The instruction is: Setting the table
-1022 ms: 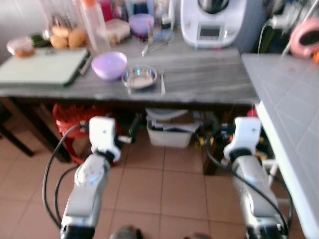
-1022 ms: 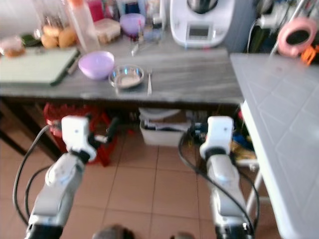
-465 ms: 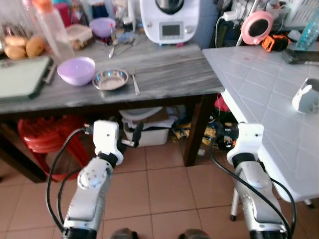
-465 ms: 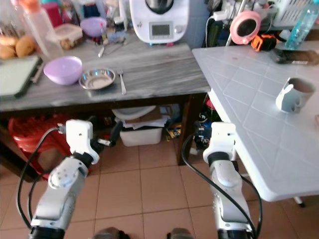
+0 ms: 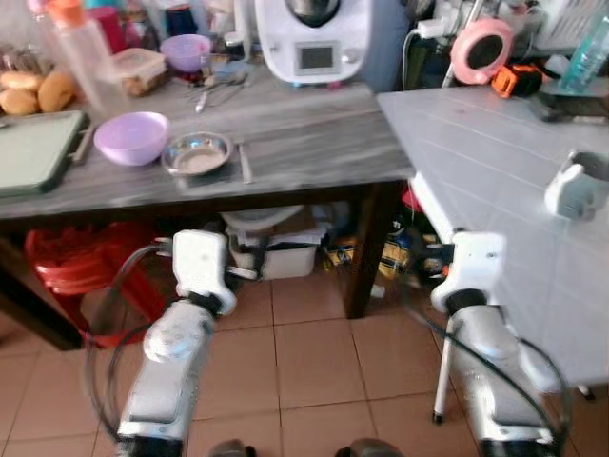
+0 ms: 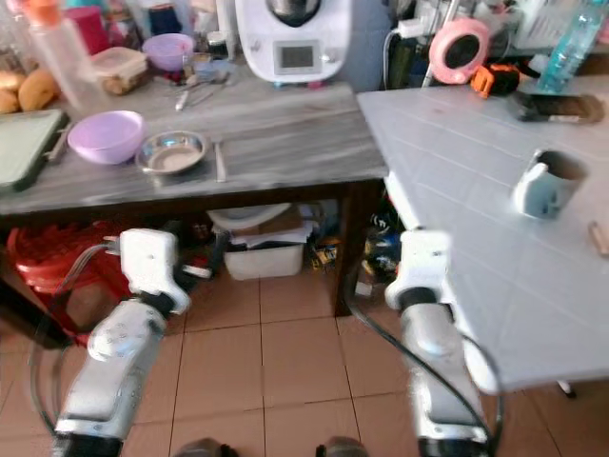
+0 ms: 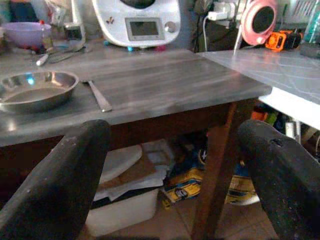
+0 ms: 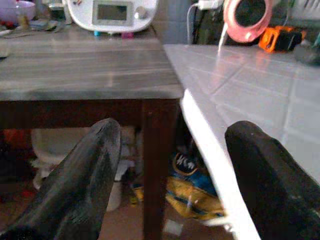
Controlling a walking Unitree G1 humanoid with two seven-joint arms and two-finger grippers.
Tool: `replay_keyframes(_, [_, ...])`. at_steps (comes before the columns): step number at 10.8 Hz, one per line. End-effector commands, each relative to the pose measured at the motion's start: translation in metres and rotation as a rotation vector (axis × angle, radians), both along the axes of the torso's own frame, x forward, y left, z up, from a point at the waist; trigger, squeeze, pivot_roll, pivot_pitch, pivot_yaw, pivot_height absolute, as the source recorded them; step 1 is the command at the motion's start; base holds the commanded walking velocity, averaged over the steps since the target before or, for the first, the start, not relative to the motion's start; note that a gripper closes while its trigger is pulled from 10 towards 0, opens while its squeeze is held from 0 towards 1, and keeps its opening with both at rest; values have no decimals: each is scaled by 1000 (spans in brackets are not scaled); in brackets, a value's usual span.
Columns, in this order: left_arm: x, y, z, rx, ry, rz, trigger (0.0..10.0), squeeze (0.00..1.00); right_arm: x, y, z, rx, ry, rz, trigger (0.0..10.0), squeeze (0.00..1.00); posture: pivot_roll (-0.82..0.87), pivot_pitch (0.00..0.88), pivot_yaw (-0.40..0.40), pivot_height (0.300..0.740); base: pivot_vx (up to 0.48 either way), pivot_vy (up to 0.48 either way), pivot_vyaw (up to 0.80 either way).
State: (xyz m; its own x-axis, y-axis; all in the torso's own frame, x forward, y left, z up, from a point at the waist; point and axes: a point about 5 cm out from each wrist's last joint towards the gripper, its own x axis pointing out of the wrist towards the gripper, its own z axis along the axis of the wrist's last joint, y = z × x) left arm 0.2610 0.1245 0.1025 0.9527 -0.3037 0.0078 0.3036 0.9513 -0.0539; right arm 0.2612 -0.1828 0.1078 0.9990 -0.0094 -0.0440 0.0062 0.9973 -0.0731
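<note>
A steel bowl with a fork beside it lies on the grey wooden table, next to a purple bowl. The same steel bowl and fork appear in the left wrist view. A pale mug stands on the white tiled table to the right. Both arms are held low in front of the tables, just above the level of their tops. My left gripper is open and holds nothing, facing the grey table's front edge. My right gripper is open and holds nothing too, facing the corner where the two tables meet.
A green cutting board, a white kitchen machine, bottles and containers crowd the grey table's back. Under it sit a red stool and a white bin. A table leg stands ahead on the tiled floor.
The whole view has swung to the right, bringing the white tiled table and its mug into sight. Both arms keep the same low pose with open fingers.
</note>
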Motion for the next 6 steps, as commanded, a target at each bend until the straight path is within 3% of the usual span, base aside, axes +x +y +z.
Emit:
replay_keyframes(1, [1, 5, 4, 8, -16, 10, 10000, 0, 3, 6, 9, 2, -39, 20, 10000, 0, -40, 0, 48, 740, 289, -296, 0])
replay_keyframes(6, [3, 7, 4, 11, -16, 15, 10000, 0, 3, 10, 8, 41, -35, 45, 10000, 0, -39, 0, 44, 740, 293, -297, 0])
